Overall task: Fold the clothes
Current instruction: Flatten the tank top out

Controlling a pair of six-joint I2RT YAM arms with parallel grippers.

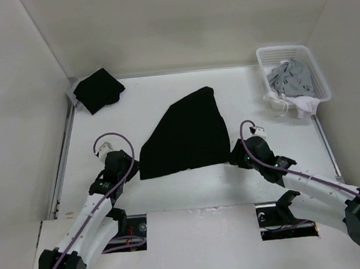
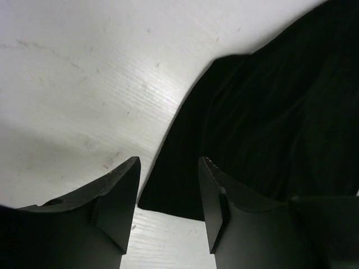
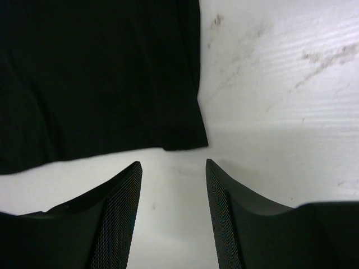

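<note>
The clothes [image 1: 186, 134], one plain black garment, lie spread flat on the middle of the white table [image 1: 184, 187]. My left gripper [image 1: 133, 167] sits low at the garment's near left corner. In the left wrist view that gripper [image 2: 168, 168] is open, and the corner of the clothes [image 2: 269, 112] lies on the table between and just beyond its fingertips. My right gripper [image 1: 236, 152] is at the near right corner. In the right wrist view it [image 3: 174, 165] stands open over bare table, with the hem corner of the clothes [image 3: 95, 73] just ahead and apart from it.
A second black piece [image 1: 98, 89], folded, lies at the back left corner. A white basket [image 1: 285, 49] at the back right holds pale grey and white garments [image 1: 291, 79], some spilling over its near side. Walls close in the table on three sides.
</note>
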